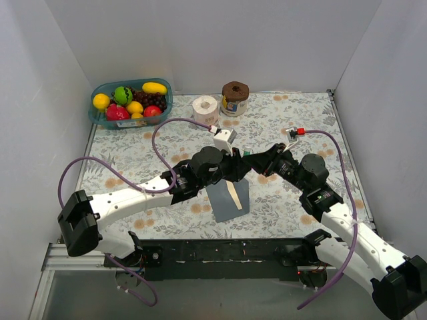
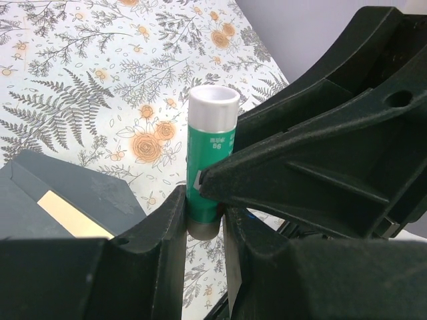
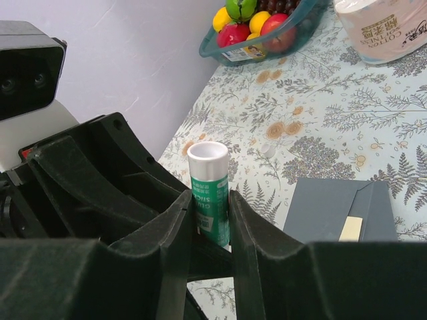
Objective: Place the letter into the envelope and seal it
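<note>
The dark grey envelope (image 1: 230,197) lies flat in front of the arms, its flap open. A cream strip of the letter (image 1: 234,195) shows at its mouth. Above it the two grippers meet on one green glue stick (image 1: 245,153) with a white open top. My left gripper (image 2: 203,213) is shut on the base of the glue stick (image 2: 212,143). My right gripper (image 3: 211,213) is closing on the body of the glue stick (image 3: 211,193). The wrist views show the envelope (image 2: 73,190) (image 3: 330,210) and the letter (image 2: 70,217) (image 3: 351,229) beneath.
A teal basket (image 1: 95,119) of toy fruit stands at the back left, with a toilet roll (image 1: 205,107) and a brown roll (image 1: 235,98) beside it. A small white cap (image 3: 267,151) lies on the floral cloth. White walls close three sides.
</note>
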{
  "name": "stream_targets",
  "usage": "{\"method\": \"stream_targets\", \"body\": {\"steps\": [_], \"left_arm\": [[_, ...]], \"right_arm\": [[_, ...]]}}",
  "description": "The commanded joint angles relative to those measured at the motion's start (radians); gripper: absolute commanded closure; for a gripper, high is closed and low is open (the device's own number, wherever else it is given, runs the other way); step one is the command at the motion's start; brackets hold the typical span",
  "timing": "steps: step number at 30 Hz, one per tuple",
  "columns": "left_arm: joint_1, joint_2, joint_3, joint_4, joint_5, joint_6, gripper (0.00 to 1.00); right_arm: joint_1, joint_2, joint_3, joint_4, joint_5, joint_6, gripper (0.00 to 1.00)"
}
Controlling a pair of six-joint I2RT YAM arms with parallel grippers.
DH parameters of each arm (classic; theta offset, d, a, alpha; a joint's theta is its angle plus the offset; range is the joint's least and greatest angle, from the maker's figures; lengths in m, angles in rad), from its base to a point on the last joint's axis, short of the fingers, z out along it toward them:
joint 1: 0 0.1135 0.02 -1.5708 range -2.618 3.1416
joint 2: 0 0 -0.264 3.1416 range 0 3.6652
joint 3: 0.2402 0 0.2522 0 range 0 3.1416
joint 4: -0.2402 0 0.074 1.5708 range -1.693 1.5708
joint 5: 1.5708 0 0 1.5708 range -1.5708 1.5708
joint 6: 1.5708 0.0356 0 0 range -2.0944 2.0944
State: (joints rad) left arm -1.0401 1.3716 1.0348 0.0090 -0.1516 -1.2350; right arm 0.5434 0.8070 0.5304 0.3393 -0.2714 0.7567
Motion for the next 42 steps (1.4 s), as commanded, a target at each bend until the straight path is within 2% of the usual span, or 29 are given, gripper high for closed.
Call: {"method": "stream_targets", "body": {"steps": [1, 3, 5, 8, 11, 12, 16, 21, 26, 30, 34, 42], "left_arm": [[0.029, -0.069, 0.016, 0.158, -0.105, -0.007, 1.00], [0.029, -0.069, 0.016, 0.167, -0.092, -0.007, 1.00], [0.029, -0.069, 0.011, 0.177, -0.086, -0.007, 1.00], [0.029, -0.071, 0.008, 0.193, -0.063, -0.006, 0.99], [0.029, -0.074, 0.002, 0.207, -0.033, 0.002, 0.62], [0.029, -0.081, -0.001, 0.213, -0.022, 0.005, 0.36], [0.029, -0.103, -0.027, 0.244, 0.068, 0.017, 0.02], [0.031, -0.132, -0.024, 0.236, 0.205, 0.031, 0.02], [0.040, -0.239, -0.018, 0.197, 0.202, 0.080, 0.02], [0.075, -0.269, -0.018, 0.178, 0.164, 0.078, 0.02], [0.118, -0.224, 0.004, 0.126, 0.165, 0.028, 0.10], [0.117, -0.072, 0.090, 0.017, 0.201, -0.024, 0.15]], "right_arm": [[0.023, 0.008, -0.021, -0.054, -0.137, 0.004, 0.67], [0.023, 0.011, -0.029, -0.045, -0.143, 0.006, 0.79], [0.023, 0.015, -0.033, -0.025, -0.150, 0.012, 0.98], [0.023, 0.018, -0.043, -0.010, -0.161, 0.015, 0.99], [0.023, 0.011, -0.046, -0.013, -0.150, 0.010, 0.99], [0.021, 0.005, -0.046, -0.014, -0.146, 0.007, 0.99], [0.023, -0.015, -0.030, -0.043, -0.100, -0.020, 0.99], [0.023, -0.034, 0.009, -0.138, -0.042, -0.085, 0.99], [0.021, -0.054, 0.029, -0.198, 0.004, -0.170, 0.99], [0.021, -0.074, 0.028, -0.192, -0.052, -0.241, 0.99], [0.023, -0.107, 0.032, -0.172, -0.097, -0.296, 0.99], [0.024, -0.121, 0.069, -0.200, -0.100, -0.339, 0.99]]}}
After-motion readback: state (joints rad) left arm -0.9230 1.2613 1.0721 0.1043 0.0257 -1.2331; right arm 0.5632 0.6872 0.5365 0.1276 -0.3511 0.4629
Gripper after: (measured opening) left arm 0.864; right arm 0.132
